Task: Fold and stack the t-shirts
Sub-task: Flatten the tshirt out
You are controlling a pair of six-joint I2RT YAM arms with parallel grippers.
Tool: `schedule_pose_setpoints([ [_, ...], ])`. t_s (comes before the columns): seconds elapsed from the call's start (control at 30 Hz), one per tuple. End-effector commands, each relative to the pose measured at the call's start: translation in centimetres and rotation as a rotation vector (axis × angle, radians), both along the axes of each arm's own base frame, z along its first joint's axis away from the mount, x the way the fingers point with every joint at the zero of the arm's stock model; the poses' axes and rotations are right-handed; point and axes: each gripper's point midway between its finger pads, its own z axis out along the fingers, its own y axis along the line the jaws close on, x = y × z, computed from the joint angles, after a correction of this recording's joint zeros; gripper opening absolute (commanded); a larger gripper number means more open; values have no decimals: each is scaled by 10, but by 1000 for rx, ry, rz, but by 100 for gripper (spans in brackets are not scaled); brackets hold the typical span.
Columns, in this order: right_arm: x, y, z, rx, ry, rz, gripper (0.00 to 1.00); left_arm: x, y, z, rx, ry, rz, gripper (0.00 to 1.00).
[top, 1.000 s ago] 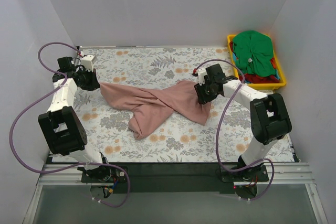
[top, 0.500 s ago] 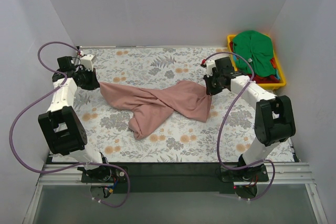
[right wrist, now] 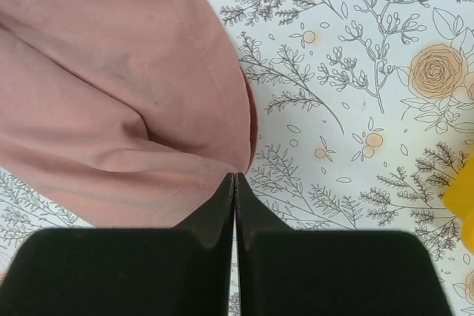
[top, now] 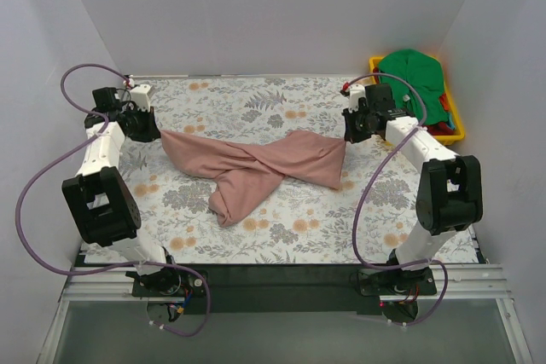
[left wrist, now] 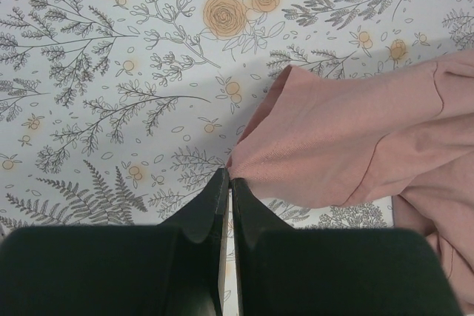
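The dusty pink t-shirt (top: 256, 164) lies twisted across the middle of the floral cover, stretched between my two grippers. My left gripper (top: 155, 132) is shut on its left corner; in the left wrist view the closed tips (left wrist: 228, 177) pinch a point of the pink cloth (left wrist: 348, 146). My right gripper (top: 348, 135) is shut on its right edge; in the right wrist view the closed tips (right wrist: 235, 177) meet the hem of the pink cloth (right wrist: 111, 94). A bright green t-shirt (top: 414, 78) is piled in the yellow bin, with some red cloth (top: 437, 130) under it.
The yellow bin (top: 459, 125) stands at the back right corner, close behind my right arm. The floral cover (top: 256, 100) spans the table. White walls enclose the left, back and right sides. A yellow bin corner shows in the right wrist view (right wrist: 461, 197).
My right gripper has moved back and to the right, drawing the shirt's right end with it. My left gripper has shifted slightly back-left. The shirt is stretched out wider.
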Motion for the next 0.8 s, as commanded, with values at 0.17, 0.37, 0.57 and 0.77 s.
schedule_pose_setpoints([
  [0.17, 25, -8, -20, -40, -54, -8, 1, 18, 10, 16, 29, -57, 23, 0],
  [0.37, 33, -1, -33, -30, -40, 24, 1, 17, 9, 8, 17, -38, 23, 0],
  [0.57, 19, 1, -24, -45, -4, 91, 57, 18, 4, 8, 10, -39, 10, 0],
  [0.77, -9, 9, 36, -40, -104, 249, 73, 19, -2, 12, 5, -48, -1, 0],
])
